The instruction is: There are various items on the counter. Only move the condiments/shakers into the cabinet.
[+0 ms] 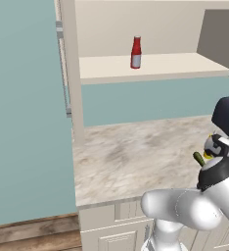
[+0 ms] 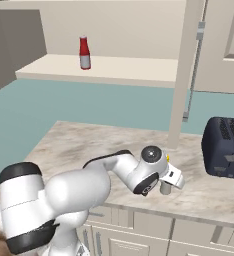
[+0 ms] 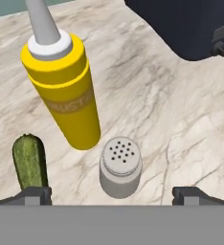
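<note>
While the jaws [image 3: 112, 194] hang released over the table [image 3: 171, 110], the yellow squeeze bottle [image 3: 68, 95] stands beyond them, the grey shaker [image 3: 120, 167] between their tips, the green vegetable [image 3: 30, 162] beside one tip; the red bottle [image 1: 135, 52] sits far off on the cabinet shelf [image 1: 175, 66].

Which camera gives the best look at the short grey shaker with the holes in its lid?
The hand view: the short grey shaker stands whole between the open gripper's fingertips, lid holes plain. The right base view catches only a grey sliver below the hand. In the left base view I cannot make it out.

A dark toaster [image 2: 224, 147], apparently upright, sits near a teal wall [image 1: 28, 112].
</note>
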Available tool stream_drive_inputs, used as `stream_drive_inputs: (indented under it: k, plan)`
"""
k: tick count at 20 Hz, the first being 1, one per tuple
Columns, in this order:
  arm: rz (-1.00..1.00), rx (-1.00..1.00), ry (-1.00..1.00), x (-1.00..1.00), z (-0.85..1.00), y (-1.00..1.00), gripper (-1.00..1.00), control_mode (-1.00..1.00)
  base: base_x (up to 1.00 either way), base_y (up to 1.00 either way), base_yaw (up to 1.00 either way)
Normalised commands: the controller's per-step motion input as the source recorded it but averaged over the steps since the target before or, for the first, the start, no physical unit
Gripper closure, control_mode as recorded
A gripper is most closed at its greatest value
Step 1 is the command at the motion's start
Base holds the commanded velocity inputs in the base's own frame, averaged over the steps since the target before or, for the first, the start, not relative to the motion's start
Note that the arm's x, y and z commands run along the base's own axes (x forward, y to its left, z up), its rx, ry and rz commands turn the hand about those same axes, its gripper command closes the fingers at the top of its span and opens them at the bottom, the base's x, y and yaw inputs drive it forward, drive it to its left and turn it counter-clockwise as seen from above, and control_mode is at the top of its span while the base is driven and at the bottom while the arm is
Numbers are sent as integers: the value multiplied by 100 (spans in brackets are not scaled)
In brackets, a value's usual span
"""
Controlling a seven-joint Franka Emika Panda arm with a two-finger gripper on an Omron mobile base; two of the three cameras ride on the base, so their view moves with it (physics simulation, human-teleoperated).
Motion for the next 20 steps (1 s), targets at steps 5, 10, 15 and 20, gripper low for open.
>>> stream_drive_inputs:
  k: [5,10,15,20]
  plan:
    - [0,0,-1,3,-6,0,-100,-100,0,0,0]
    - [0,0,-1,0,-4,-4,-100,-100,0,0,0]
    - [0,0,-1,0,0,-4,-100,-100,0,0,0]
    - [0,0,0,5,0,-3,-100,-100,0,0,0]
